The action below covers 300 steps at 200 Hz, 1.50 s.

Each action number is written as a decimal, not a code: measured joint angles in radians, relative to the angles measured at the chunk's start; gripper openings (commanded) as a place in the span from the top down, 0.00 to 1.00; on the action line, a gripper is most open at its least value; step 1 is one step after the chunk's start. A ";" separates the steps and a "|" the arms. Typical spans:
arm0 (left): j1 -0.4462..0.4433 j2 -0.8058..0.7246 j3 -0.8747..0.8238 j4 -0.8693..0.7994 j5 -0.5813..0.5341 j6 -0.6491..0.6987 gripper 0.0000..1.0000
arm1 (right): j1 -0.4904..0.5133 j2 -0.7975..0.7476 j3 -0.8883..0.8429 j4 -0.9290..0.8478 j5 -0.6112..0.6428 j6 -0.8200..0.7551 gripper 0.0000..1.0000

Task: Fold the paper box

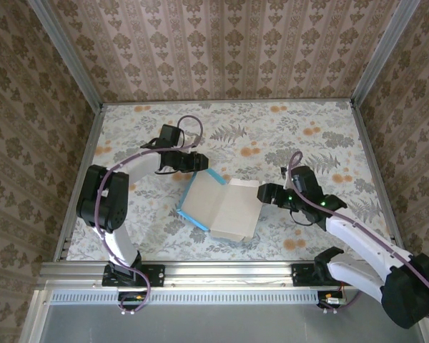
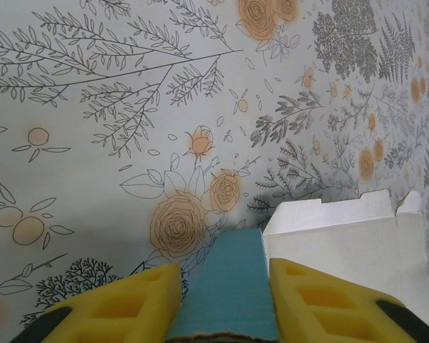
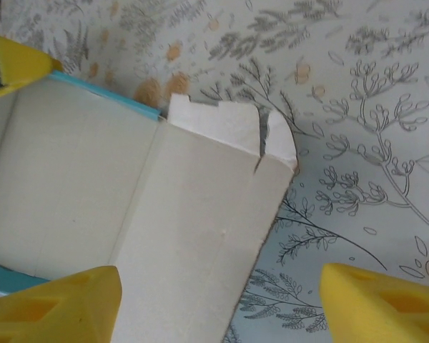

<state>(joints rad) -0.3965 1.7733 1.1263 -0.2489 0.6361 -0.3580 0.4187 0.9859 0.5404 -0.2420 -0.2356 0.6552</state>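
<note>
Two grippers at box [image 1: 222, 207], middle of table [image 1: 322, 143], half folded (white inside up). Left gripper [image 2: 224, 286]: jaws apart, turquoise flap [image 2: 229, 250] filling gap. Right gripper [image 3: 222, 300]: jaws wide apart, straddling box edge.

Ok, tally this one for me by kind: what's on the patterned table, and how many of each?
Paper box: 1
Robot arms: 2 (left arm, right arm)
Total: 3
</note>
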 measured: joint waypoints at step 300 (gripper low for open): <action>0.005 -0.227 -0.069 0.129 0.175 0.167 0.38 | 0.045 0.317 0.586 -0.475 0.048 -0.449 0.95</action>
<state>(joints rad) -0.3912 1.5459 1.0573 -0.1200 0.8112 -0.1909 0.4633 1.3025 1.1267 -0.7166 -0.1879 0.2066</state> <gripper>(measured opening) 0.625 0.070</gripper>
